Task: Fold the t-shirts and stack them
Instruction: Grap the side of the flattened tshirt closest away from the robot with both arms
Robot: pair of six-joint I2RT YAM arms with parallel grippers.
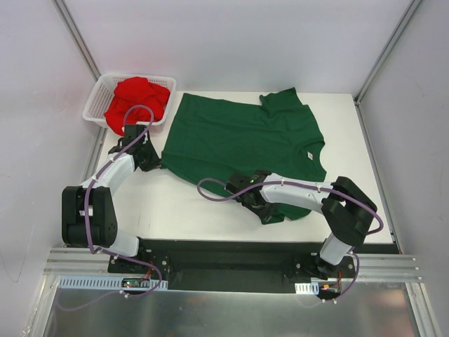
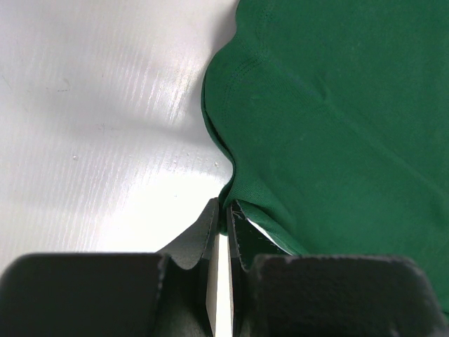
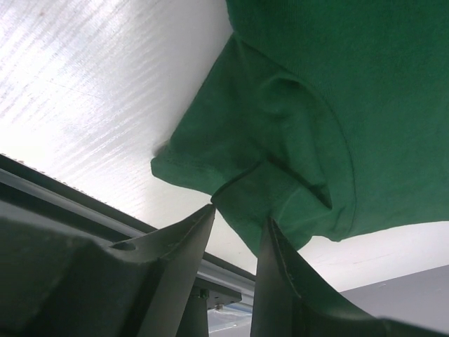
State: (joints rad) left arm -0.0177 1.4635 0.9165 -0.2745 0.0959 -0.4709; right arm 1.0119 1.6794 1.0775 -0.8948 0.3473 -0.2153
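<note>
The dark green t-shirt (image 1: 245, 137) lies spread flat across the back of the table, collar to the right. My left gripper (image 1: 156, 160) is at its near left corner. In the left wrist view the left gripper (image 2: 226, 206) is shut on the edge of the green t-shirt (image 2: 337, 105). My right gripper (image 1: 245, 189) is at the near sleeve. In the right wrist view the right gripper (image 3: 240, 216) is open, with the sleeve edge of the green t-shirt (image 3: 316, 84) between its tips. The red t-shirt (image 1: 137, 98) lies crumpled in the basket.
The white mesh basket (image 1: 95, 105) stands at the back left corner of the table. Frame posts rise at the back left and back right. A black base rail (image 1: 231, 256) runs along the near edge.
</note>
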